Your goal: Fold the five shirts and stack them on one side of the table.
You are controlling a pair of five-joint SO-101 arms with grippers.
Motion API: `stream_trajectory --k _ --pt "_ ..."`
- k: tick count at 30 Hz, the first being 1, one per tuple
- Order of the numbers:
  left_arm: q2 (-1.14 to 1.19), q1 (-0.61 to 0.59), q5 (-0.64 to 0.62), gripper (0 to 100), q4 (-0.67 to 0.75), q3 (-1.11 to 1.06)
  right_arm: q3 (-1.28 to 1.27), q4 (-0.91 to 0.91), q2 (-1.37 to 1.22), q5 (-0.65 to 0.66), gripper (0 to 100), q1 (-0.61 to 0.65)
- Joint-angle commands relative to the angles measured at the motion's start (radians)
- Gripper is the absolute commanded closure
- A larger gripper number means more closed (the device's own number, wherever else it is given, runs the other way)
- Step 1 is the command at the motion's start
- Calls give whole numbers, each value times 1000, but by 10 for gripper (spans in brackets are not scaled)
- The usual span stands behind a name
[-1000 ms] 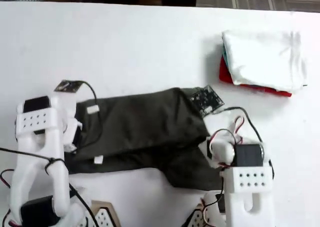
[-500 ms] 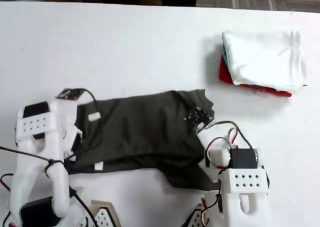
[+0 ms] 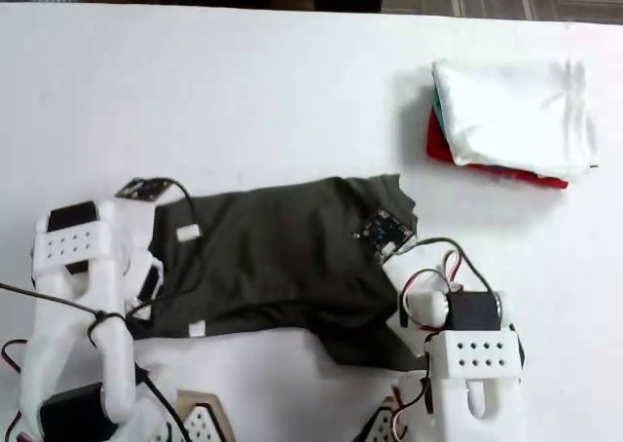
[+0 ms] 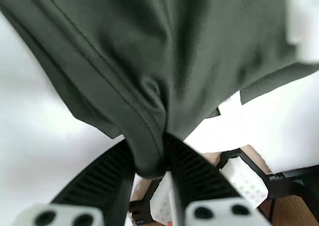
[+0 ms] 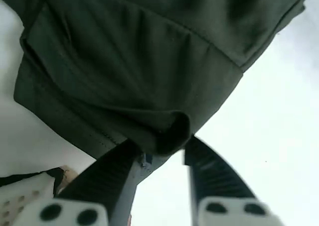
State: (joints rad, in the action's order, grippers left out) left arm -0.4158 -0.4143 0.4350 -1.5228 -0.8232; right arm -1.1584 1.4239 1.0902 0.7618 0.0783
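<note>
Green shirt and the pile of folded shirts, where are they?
green shirt [image 3: 273, 257]: high view, middle of its spread cloth.
pile of folded shirts [image 3: 511, 111]: high view, its white top layer.

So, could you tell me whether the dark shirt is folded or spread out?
Partly folded: the shirt lies doubled over, a lower layer showing along its near edge, with the left gripper and right gripper shut on it.

The dark shirt [image 3: 282, 257] is showing as soft matt cloth; the table [image 3: 243, 92] is looking smooth; the left hand [image 4: 149, 151] and right hand [image 5: 162, 144] are showing ribbed black plastic.
</note>
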Motion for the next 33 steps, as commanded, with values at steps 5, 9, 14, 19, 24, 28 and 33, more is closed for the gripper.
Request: stream_trajectory --k 5,9,14,19,24,28,33 --pt "-25 -72 11 763 -2 222 181 24 22 0 797 -4" --pt "-23 -106 5 762 -2 386 387 16 12 -91 798 -10" --pt "5 -48 -103 998 57 447 446 -171 -56 -255 996 53" --pt "212 97 -163 974 94 458 454 -321 -309 -296 981 174" --pt "479 100 -196 976 193 492 453 -506 -601 -296 979 214" --pt "658 55 -199 976 190 610 454 -654 -819 -296 979 216" --pt "856 18 -195 976 160 814 523 -736 -1061 -296 979 211"
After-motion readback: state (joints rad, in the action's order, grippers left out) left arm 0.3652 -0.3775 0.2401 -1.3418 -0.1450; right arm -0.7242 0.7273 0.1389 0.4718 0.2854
